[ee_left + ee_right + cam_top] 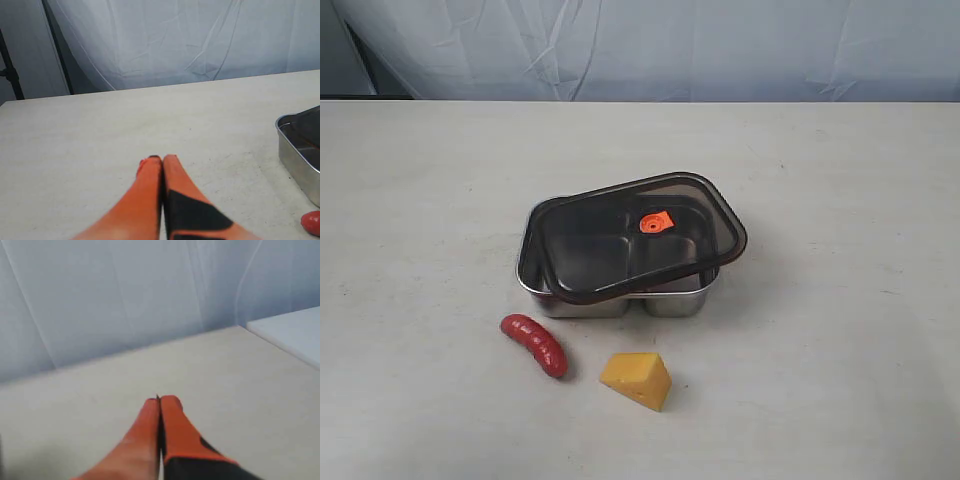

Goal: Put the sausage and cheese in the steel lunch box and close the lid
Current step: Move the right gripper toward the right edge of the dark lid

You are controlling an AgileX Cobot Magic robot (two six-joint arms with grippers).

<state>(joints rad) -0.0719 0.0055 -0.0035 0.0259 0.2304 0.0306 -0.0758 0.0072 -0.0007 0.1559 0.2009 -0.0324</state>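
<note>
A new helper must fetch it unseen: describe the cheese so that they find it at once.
On the pale table, find the steel lunch box near the middle, a dark lid askew on it. Two small foods lie just in front of it, nearer the camera. The cheese is the right-hand one: a yellow-orange wedge, not the curved red sausage.
</note>
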